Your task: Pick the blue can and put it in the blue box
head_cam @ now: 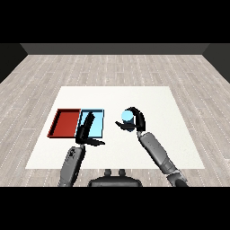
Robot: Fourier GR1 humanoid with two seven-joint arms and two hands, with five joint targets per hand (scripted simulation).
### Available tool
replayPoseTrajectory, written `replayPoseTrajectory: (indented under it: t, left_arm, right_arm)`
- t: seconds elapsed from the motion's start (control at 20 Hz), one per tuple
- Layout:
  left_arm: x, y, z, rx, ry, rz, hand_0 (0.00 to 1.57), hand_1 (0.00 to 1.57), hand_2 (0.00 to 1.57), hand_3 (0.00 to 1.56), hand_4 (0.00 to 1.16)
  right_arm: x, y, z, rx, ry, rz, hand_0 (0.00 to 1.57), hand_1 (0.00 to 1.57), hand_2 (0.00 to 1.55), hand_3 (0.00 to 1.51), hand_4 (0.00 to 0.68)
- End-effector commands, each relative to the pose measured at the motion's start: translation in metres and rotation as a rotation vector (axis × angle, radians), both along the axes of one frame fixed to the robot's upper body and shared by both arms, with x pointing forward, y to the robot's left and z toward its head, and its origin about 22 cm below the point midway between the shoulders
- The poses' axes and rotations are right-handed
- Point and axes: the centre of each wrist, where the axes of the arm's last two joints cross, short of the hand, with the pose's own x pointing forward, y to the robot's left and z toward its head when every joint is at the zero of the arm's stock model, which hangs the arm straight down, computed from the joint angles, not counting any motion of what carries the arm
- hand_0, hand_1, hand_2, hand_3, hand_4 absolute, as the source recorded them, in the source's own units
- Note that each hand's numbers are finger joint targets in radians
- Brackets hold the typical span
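Looking down from the head view, a white desk (148, 148) stands on a grey plank floor (112, 67). A red tray (64, 122) and a light blue tray (96, 128) lie side by side on the desk's left part, their long edges touching, the red one further left.

The right robot hand (136, 120) is to the right of the trays, near the middle of the desk, with its grey forearm (157, 152) coming in from the lower right. Its fingers and thumb curl round the blue can (127, 117), which shows as a pale blue rounded top between the dark fingers. The can is apart from the light blue tray, with bare desk between them; whether it rests on the desk or is lifted cannot be told.

The left robot hand (86, 128) lies over the light blue tray's near left part, its fingers straight and pointing away from the robot, the thumb spread out to the right, holding nothing. Its forearm (72, 164) comes in from the lower left.
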Motion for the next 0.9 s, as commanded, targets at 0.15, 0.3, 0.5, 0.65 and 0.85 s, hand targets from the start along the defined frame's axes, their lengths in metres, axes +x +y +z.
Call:
replayPoseTrajectory:
  t: [0.15,0.3,0.5,0.65,0.85]
  left_arm:
    - [0.017,-0.033,-0.003,-0.032,0.069,-0.070,0.00,0.00,0.00,0.00,0.00]
    - [0.008,-0.037,-0.002,-0.058,0.106,-0.098,0.00,0.00,0.00,0.00,0.00]
    - [0.006,-0.054,-0.027,-0.034,0.100,-0.086,0.00,0.00,0.00,0.00,0.00]
    - [-0.009,-0.069,-0.026,-0.033,0.129,-0.066,0.00,0.00,0.00,0.00,0.00]
    - [0.010,-0.042,-0.001,-0.042,0.144,-0.087,0.00,0.00,0.00,0.00,0.00]
  right_arm:
    - [-0.010,-0.010,0.011,-0.045,-0.021,0.026,1.44,1.44,1.45,1.40,0.614]
    - [0.003,-0.006,-0.001,-0.040,-0.036,0.040,1.46,1.46,1.46,1.40,0.612]
    - [-0.004,0.021,-0.001,-0.033,-0.025,0.061,1.47,1.47,1.46,1.40,0.614]
    - [-0.006,0.000,0.003,-0.044,-0.045,0.062,1.49,1.49,1.47,1.40,0.615]
    - [-0.013,0.017,0.022,-0.064,-0.062,0.082,1.49,1.49,1.47,1.40,0.611]
